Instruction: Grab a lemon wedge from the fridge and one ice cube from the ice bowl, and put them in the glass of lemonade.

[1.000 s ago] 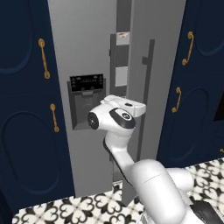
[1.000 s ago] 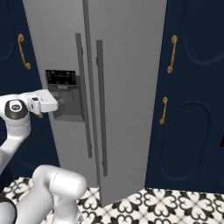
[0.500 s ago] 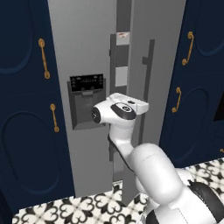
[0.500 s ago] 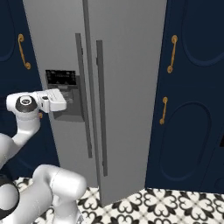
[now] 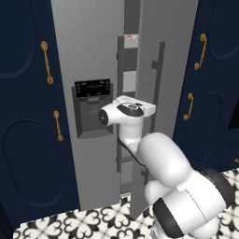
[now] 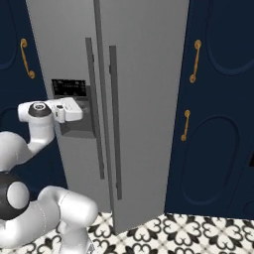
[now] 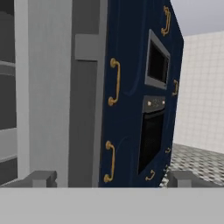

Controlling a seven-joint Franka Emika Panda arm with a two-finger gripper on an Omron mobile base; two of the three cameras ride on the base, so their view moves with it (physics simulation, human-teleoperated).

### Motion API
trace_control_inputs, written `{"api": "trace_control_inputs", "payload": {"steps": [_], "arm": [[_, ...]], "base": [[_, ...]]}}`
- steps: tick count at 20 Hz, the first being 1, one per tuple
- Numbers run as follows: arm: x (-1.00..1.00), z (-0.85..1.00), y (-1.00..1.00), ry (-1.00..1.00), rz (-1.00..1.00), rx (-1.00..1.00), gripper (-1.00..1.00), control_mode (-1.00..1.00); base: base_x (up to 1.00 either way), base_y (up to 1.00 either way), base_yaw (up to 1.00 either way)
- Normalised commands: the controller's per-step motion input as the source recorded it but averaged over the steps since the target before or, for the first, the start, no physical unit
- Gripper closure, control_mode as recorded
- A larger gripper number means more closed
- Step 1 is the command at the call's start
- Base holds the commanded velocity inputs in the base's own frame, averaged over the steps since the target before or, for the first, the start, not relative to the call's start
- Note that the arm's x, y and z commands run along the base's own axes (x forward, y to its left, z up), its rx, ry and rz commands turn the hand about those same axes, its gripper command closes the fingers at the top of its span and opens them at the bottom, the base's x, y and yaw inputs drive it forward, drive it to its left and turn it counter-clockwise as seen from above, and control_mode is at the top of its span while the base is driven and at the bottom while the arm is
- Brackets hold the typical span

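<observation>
The fridge [image 6: 149, 74] is tall and grey, with two vertical bar handles and a dark dispenser panel [image 5: 92, 88]. Its right door [image 5: 154, 116] stands ajar, and shelves show in the gap [image 5: 130, 70]. My gripper [image 7: 112, 177] is open with nothing between its fingertips [image 7: 41, 177]. It faces the edge of the ajar door [image 7: 83, 113], with dim fridge shelves [image 7: 8, 127] to the left. The hand [image 6: 67, 110] hovers in front of the dispenser. The lemon wedge, the ice bowl and the glass of lemonade are out of view.
Navy cabinets [image 5: 28, 140] with brass handles [image 5: 45, 60] flank the fridge on both sides. In the hand view a built-in oven [image 7: 151, 140] and microwave [image 7: 157, 65] sit in the navy wall. The floor [image 6: 198, 233] is patterned tile.
The hand has swung a little to the right across the fridge front, toward the door gap, and the elbow has come up closer to the cameras. The gripper stays open.
</observation>
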Motion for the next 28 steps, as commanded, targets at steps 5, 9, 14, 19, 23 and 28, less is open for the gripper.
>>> {"api": "trace_control_inputs", "payload": {"steps": [5,9,14,19,23,28], "arm": [[0.49,-0.15,0.00,0.00,0.00,0.00,-1.00,-1.00],[0.39,-0.15,-0.11,0.00,-0.01,0.00,-1.00,-1.00],[0.34,-0.22,-0.18,0.00,-0.05,0.00,-1.00,-1.00],[0.39,-0.25,-0.01,0.00,-0.08,-0.02,-1.00,-1.00],[0.27,-0.32,-0.19,0.00,-0.18,-0.03,-1.00,-1.00],[0.53,-0.14,0.16,0.00,-0.09,-0.03,-1.00,-1.00]], "base": [[0.00,0.00,0.00],[0.00,0.00,0.00],[0.00,0.00,0.00],[0.00,0.00,0.00],[0.00,0.00,0.00],[0.00,0.00,0.00]]}}
